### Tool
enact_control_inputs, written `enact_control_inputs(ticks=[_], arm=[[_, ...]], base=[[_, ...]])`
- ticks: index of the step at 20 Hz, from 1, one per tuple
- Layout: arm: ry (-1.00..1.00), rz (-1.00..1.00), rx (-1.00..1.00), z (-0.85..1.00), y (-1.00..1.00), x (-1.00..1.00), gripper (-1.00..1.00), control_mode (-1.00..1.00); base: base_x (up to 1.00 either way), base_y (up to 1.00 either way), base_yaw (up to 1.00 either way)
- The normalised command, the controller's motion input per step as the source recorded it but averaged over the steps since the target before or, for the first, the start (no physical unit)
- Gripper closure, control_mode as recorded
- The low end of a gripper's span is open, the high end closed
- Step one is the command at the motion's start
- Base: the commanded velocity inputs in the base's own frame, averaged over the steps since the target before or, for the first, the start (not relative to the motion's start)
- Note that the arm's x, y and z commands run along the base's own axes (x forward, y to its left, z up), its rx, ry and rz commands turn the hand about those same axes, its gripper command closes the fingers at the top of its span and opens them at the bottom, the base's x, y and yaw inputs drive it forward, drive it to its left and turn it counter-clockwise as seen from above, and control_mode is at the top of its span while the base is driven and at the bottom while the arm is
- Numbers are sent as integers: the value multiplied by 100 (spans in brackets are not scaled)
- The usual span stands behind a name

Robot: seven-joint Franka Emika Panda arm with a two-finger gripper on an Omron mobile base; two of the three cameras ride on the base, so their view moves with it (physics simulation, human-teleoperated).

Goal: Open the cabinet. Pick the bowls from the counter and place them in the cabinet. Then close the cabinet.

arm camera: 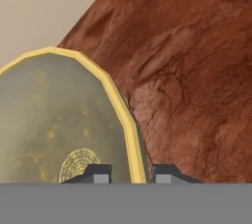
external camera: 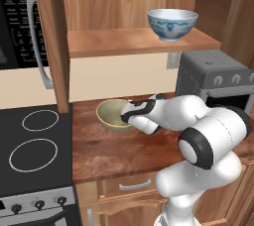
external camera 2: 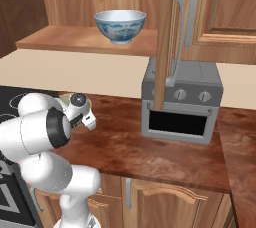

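- Gripper [arm camera: 129, 174] is straddling the rim of the olive-yellow bowl [external camera: 113, 114], one fingertip [arm camera: 97, 174] sitting inside the bowl and the other just outside the wall; the jaws are standing narrowly apart with the rim between them, looking pinched onto it, though actual contact is too close to the picture's edge to confirm.
- That bowl is resting on the counter [external camera: 104, 155], near the back wall, beside the stovetop [external camera: 34, 145], directly under the hand.
- White and blue bowl [external camera: 172, 23] is already sitting upright on the shelf of the cabinet [external camera: 139, 41], whose doors are standing open.
- Shelf is lying above and beyond the held rim, so the coming move is probably calling for a straight lift first, then a carry upward and forward, landing beside the white and blue bowl on its stovetop side, where free shelf space is showing.
- Open cabinet door edge [external camera: 54, 41] is hanging near that path, so the lift should be staying clear of it.
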Motion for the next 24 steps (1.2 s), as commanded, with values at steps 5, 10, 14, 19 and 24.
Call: enact_control_inputs(ticks=[5,10,14,19,24], arm=[[0,0,-3,61,0,-28,100,-100],[0,0,-3,64,0,-26,100,-100],[2,-2,-1,62,0,-23,100,-100],[4,-7,0,56,0,-30,100,-100],[0,-8,0,59,0,-39,100,-100]], base=[[0,0,0],[0,0,0],[0,0,0],[0,0,0],[0,0,0]])
